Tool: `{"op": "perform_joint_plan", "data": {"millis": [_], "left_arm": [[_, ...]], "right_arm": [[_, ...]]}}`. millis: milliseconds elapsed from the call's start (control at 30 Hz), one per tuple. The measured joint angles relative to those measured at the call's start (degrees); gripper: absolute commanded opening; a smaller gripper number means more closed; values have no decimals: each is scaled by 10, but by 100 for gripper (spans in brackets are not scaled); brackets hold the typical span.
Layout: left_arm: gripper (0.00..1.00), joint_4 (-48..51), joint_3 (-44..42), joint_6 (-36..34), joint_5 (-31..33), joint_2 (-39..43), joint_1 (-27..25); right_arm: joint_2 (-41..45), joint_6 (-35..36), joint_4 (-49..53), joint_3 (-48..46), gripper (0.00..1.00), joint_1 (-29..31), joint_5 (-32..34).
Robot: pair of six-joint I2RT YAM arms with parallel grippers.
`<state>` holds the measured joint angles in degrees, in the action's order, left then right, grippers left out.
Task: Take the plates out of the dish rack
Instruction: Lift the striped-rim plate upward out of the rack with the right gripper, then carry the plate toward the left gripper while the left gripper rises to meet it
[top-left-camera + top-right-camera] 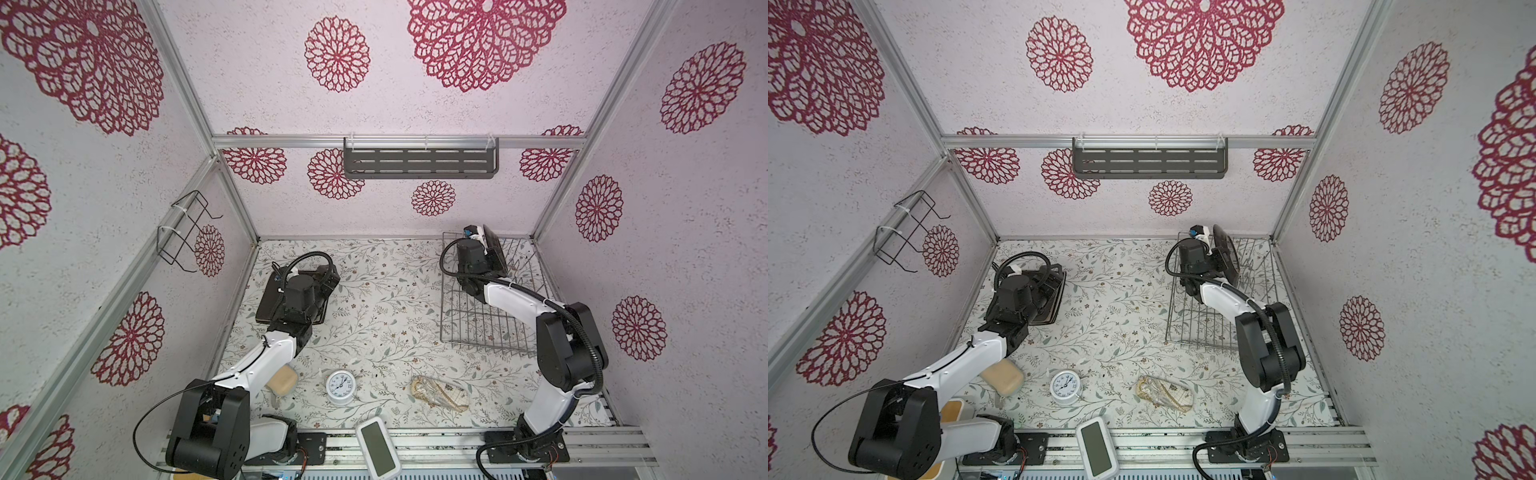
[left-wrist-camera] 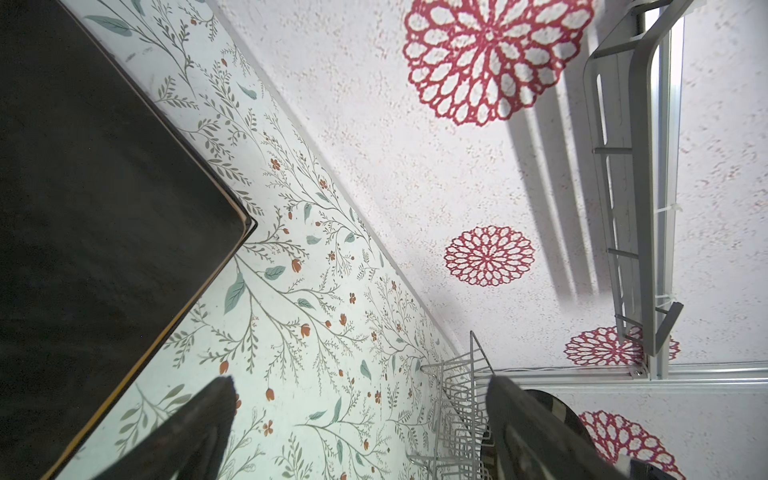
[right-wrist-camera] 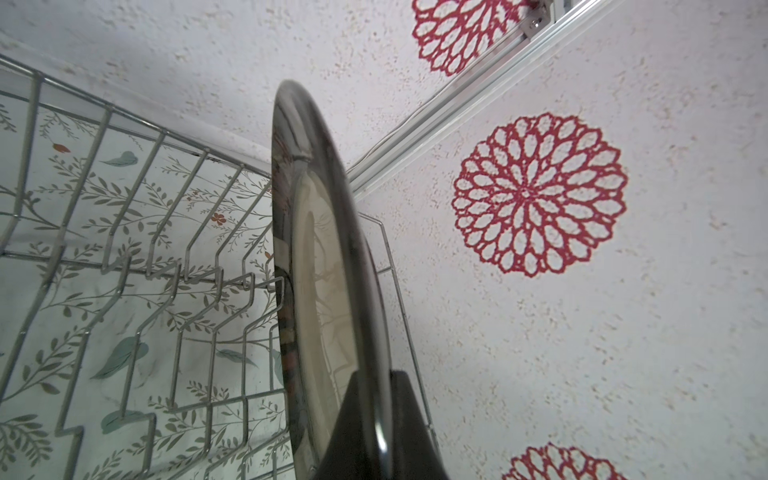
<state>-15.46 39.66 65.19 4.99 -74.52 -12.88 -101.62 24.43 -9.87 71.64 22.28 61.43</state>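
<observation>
The silver wire dish rack (image 1: 486, 328) (image 1: 1204, 328) stands at the back right of the table. A round plate with a dark striped rim (image 3: 320, 249) (image 1: 496, 249) stands on edge among the tines at the rack's far end. My right gripper (image 3: 376, 378) is shut on its rim. At the left, dark brown square plates (image 1: 266, 303) (image 2: 104, 208) lie flat in a stack. My left gripper (image 2: 361, 386) hovers beside the stack's corner, open and holding nothing. The rack (image 2: 453, 399) and the striped plate (image 2: 565, 415) also show in the left wrist view.
Near the front lie a small white clock (image 1: 340, 386), a cream block (image 1: 282, 382) under the left arm, a cream patterned oblong item (image 1: 440, 392) and a white device (image 1: 378, 446) on the front rail. A grey slotted shelf (image 1: 419, 160) and a black wire holder (image 1: 183, 232) hang on the walls.
</observation>
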Motion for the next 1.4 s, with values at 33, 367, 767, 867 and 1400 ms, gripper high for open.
{"op": "perform_joint_plan", "data": {"millis": [33, 367, 767, 867, 1400], "left_arm": [[98, 0, 0, 0, 0, 0, 0], [98, 1, 8, 0, 0, 0, -2], [99, 3, 26, -2, -11, -3, -11], [99, 3, 30, -4, -12, -11, -15], [99, 0, 50, -5, -26, -49, -36]], "right_arm": [[1, 3, -2, 0, 0, 1, 1], [16, 47, -26, 0, 0, 14, 12], [91, 68, -33, 0, 0, 39, 18], [120, 37, -7, 1, 0, 42, 9], [232, -218, 193, 13, 0, 44, -161]]}}
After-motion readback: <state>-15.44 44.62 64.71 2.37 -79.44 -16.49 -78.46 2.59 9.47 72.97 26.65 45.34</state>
